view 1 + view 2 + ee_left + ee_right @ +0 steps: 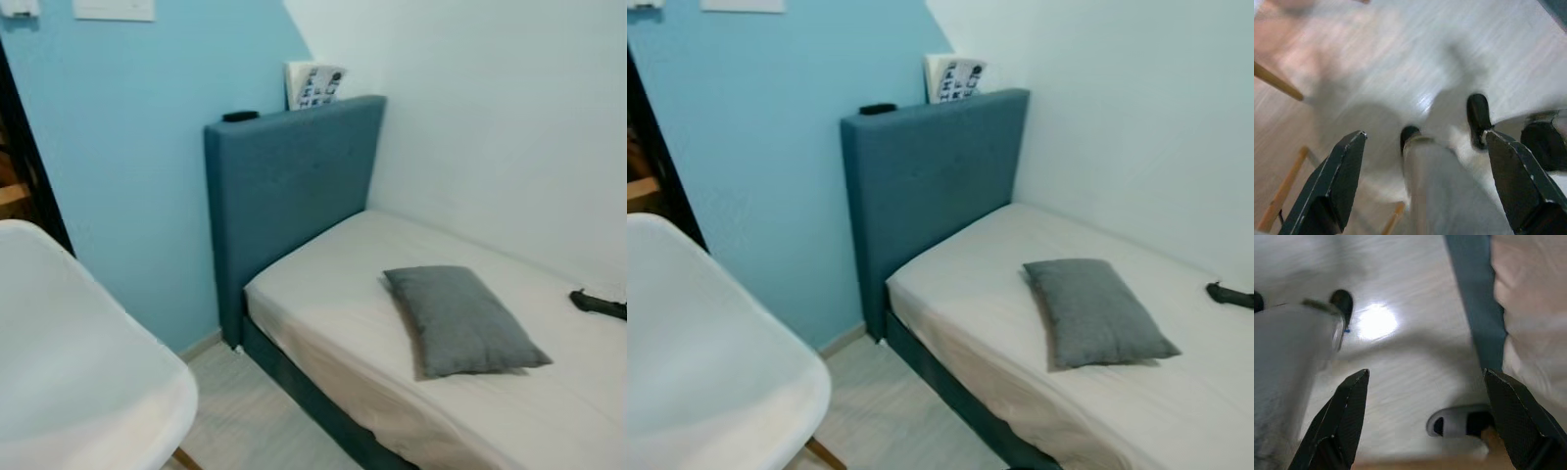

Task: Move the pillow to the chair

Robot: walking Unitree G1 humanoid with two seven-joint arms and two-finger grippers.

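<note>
A grey pillow [460, 320] lies flat on the cream mattress [333, 294] of a bed with a blue headboard [289, 196]. The white chair [78, 372] stands close at my lower left, its seat shell facing me. My left gripper [1425, 186] hangs open over the pale floor, above my own leg and feet and near the chair's wooden legs [1276, 81]. My right gripper [1425, 423] is also open with nothing between its fingers, hanging over the floor beside the bed's blue base [1476, 298].
A black object [598, 305] lies on the mattress at the far right. A small dark item [240, 116] and a printed card [313, 84] rest on top of the headboard. A strip of pale floor [255, 411] runs between chair and bed. Walls stand behind.
</note>
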